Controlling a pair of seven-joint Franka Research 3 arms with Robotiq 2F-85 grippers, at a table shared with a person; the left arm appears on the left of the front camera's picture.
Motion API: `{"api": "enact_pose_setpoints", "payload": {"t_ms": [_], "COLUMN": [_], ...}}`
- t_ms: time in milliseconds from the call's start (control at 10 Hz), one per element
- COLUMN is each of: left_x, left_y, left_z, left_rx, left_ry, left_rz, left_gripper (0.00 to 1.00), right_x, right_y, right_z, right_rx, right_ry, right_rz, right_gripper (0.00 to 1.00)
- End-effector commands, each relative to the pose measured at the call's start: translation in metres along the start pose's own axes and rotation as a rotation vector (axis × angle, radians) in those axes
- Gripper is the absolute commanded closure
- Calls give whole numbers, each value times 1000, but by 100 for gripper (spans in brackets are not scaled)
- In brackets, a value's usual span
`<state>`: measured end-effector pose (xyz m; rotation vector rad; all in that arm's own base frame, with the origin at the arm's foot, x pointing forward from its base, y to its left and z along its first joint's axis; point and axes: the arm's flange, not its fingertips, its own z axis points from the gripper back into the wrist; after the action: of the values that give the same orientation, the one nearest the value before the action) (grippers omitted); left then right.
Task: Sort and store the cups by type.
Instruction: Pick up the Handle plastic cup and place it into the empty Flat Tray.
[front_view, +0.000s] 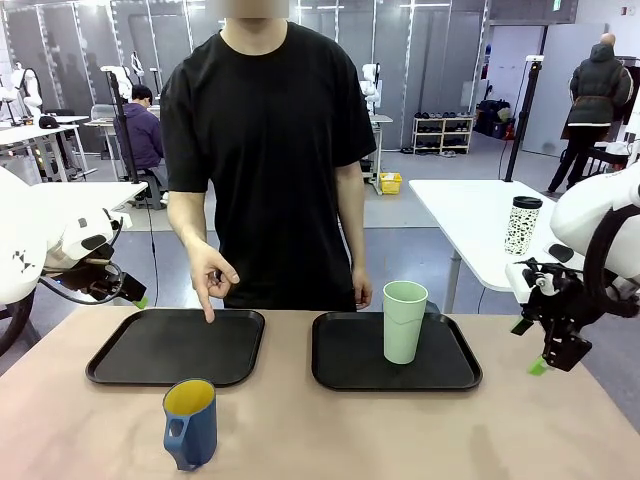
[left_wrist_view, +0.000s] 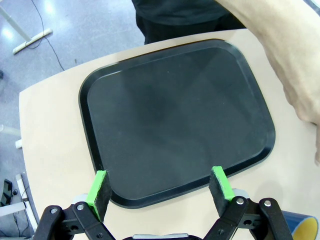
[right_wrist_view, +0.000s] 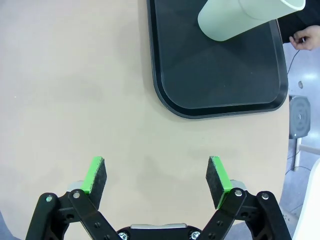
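A person's hand (front_view: 212, 280) points an index finger down at the left tray (front_view: 110, 368). The left gripper (left_wrist_view: 159, 180) and right gripper (right_wrist_view: 156, 170) hover at the table's sides (jaws spread wide, holding nothing).

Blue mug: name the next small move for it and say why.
Probably swing the open left gripper toward the blue mug, which stands on bare table on the robot's side of the left tray. The person's hand points a finger at that tray, and the mint tumbler already stands on the right tray, so the mug seems the one left to store.
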<state>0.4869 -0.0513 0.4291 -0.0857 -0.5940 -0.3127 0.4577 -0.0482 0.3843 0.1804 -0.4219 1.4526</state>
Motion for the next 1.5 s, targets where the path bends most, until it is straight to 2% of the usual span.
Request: {"api": "enact_pose_setpoints", "payload": {"t_ms": [0,400,600,700,800,900,1000,1100,1200,1300,1400], "left_x": [1,0,6,7,9,8,1,-9,-19,-28,-38], "left_y": [0,0,6,12,15,15,8,0,-7,-13,-18], "left_z": [1,0,9,20,28,33,36,38,34,32,31], "left_rx": [3,0,23,42,-2,33,-67,-223,-246,-286,-390], "left_ry": [-5,0,18,70,97,137,188,237,236,268,279], "left_rz": [-2,0,-179,-337,-518,-671,-820,-971,-1064,-1096,-1098], "left_gripper": [0,0,0,0,0,0,0,0,0,0,0], "right_x": [0,0,0,0,0,0,0,0,0,0,0], "right_y": [0,0,0,0,0,0,0,0,0,0,0], "right_z": [0,0,0,0,0,0,0,0,0,0,0], "right_rx": [-2,-2,-2,-2,-2,-2,-2,-2,-2,-2,-2], "right_ry": [7,7,7,7,7,7,7,7,7,7,7], "right_rz": [6,6,6,6,6,6,6,6,6,6,6], "right_gripper": [0,0,0,0,0,0,0,0,0,0,0]}}
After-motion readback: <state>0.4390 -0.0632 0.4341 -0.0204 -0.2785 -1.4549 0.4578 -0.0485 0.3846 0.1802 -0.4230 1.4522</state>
